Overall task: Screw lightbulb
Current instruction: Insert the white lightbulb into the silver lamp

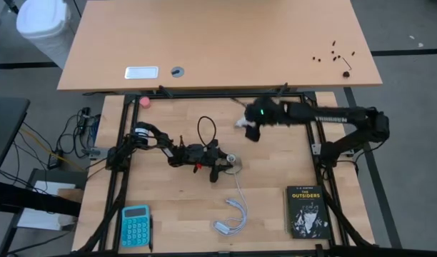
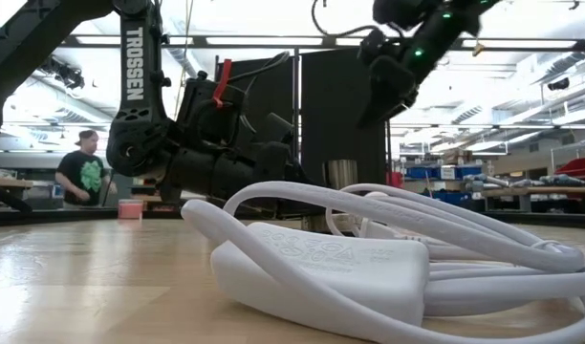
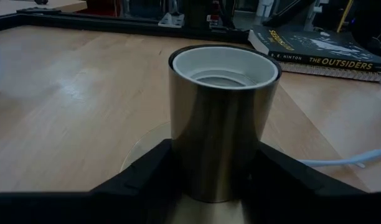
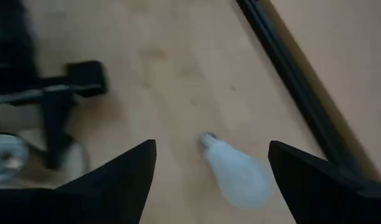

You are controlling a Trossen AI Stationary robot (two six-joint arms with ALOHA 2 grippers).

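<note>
High view: lightbulb [image 1: 242, 123] lies on tabletop [image 1: 275, 171] just beside right tool [image 1: 251, 133]; right wrist view: fingers [image 4: 116, 180] spread wide above bulb; left tool [image 1: 220, 169] pinches brass socket [image 3: 221, 118] near white cord [image 1: 233, 214].

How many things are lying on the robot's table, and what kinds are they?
Lightbulb: 1
Metal lamp socket, held by the left gripper: 1
White cord: 1
Book: 1
Spiral notebook under the book: 1
Blue calculator: 1
Small pink thing: 1
Total: at least 7
The right gripper hangs open over the lightbulb.
</note>
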